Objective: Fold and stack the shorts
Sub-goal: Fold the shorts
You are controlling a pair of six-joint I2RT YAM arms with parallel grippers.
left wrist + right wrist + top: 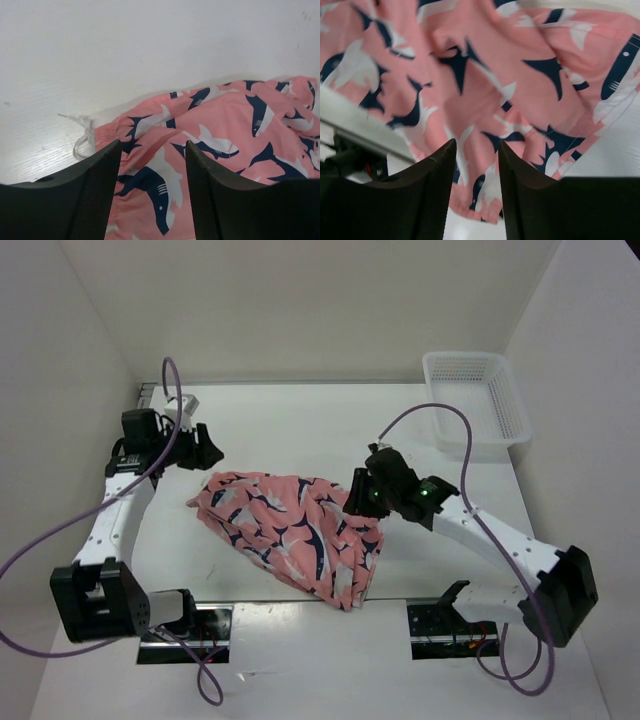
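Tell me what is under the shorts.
Only the white table shows around the shorts, which lie crumpled on it, their near corner reaching its front edge. The table surface beneath the cloth, and anything that may lie there, is covered and cannot be seen.

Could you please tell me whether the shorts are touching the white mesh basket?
Apart. The top external view shows bare table between the shorts in the middle and the white mesh basket in the far right corner.

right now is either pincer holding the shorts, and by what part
Nothing looks held. The left pincer and right pincer both stand open at the shark-print shorts, with cloth showing through the gaps but not pinched.
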